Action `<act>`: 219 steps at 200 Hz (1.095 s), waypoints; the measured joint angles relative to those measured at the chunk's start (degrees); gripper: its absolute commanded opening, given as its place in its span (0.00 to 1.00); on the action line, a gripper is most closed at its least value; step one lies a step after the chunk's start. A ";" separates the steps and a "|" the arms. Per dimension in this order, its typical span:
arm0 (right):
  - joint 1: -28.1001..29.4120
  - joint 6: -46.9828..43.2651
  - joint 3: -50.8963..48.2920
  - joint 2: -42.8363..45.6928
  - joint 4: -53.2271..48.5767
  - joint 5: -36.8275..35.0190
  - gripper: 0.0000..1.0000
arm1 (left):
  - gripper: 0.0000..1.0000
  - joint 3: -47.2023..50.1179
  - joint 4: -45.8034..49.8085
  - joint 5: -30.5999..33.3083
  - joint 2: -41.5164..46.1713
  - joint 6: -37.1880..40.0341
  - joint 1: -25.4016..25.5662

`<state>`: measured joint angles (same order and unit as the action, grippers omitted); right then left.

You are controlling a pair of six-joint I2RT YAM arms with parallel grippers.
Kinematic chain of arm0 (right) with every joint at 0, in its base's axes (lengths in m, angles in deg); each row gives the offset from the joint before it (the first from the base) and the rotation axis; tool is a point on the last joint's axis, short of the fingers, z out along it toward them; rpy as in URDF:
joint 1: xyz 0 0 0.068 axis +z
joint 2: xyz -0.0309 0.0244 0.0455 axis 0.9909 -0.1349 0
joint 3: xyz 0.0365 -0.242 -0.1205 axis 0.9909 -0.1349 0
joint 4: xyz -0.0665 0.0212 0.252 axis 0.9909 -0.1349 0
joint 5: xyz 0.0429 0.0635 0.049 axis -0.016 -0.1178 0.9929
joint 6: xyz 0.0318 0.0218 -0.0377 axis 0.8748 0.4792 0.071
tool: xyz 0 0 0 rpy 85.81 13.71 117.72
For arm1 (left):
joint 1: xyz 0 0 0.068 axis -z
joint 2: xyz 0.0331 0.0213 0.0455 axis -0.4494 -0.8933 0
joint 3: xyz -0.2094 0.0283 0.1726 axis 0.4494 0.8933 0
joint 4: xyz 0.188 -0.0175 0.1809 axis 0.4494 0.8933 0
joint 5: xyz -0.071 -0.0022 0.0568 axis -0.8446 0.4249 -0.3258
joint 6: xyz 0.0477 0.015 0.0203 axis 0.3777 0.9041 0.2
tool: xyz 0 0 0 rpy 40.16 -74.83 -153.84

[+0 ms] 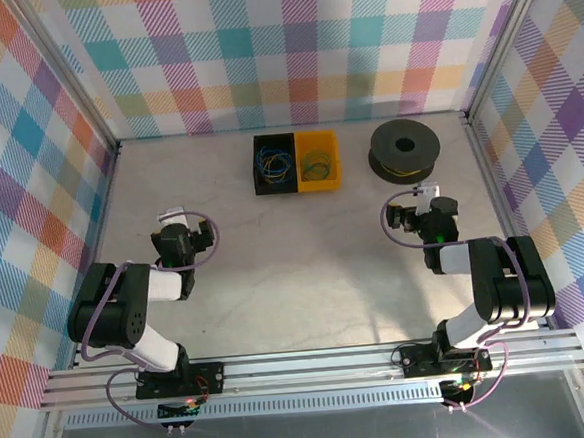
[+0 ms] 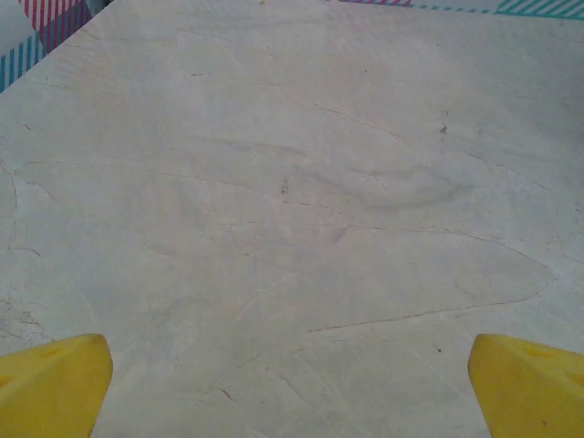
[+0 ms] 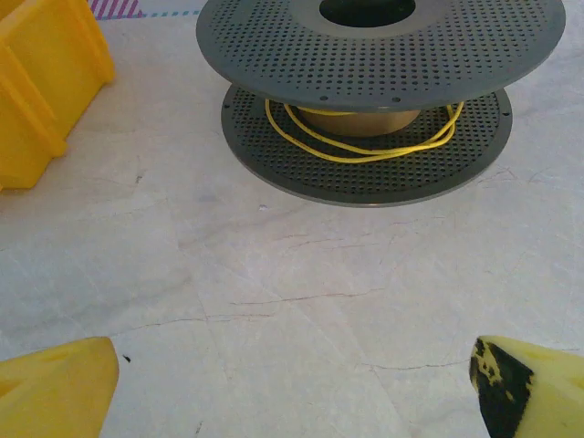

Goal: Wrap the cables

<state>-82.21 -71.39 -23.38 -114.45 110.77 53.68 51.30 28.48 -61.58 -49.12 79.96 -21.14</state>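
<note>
Wrapping looks not yet begun: left fingers (image 2: 55,388) and right fingers (image 3: 59,388) stand apart, empty, while cables (image 1: 275,163) lie coiled in bins (image 1: 295,139) at the tabletop's (image 1: 294,249) far edge, so next likely means reaching for one.

The left gripper (image 2: 292,401) has its jaws spread wide, with its 2 yellow fingertips (image 2: 53,385) poking in at 7 and 5 o'clock, 1 at each bottom corner. Between and beyond them lies the pale, marbled tabletop (image 2: 292,109), crossed by thin hairline cracks and faint curved scuffs. A small dark speck (image 2: 284,189) sits near the centre, and another lies toward 2 o'clock. At 11 o'clock a corner of the checked wall (image 2: 41,27) shows pink, teal and white; a thin strip of it runs along the edge at 1 o'clock.
</note>
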 measured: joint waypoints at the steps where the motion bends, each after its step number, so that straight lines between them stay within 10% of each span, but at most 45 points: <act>1: 0.00 0.00 0.00 0.00 0.00 0.00 0.99 | 1.00 0.00 0.00 0.00 0.00 0.00 0.00; 219: 0.00 0.09 0.04 0.02 -0.13 0.09 0.99 | 1.00 -0.37 1.03 -0.04 0.13 0.17 0.00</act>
<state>-82.21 -71.30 -23.34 -114.42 110.64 53.77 50.93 29.51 -61.63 -48.99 80.14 -21.14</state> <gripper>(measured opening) 0.989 0.997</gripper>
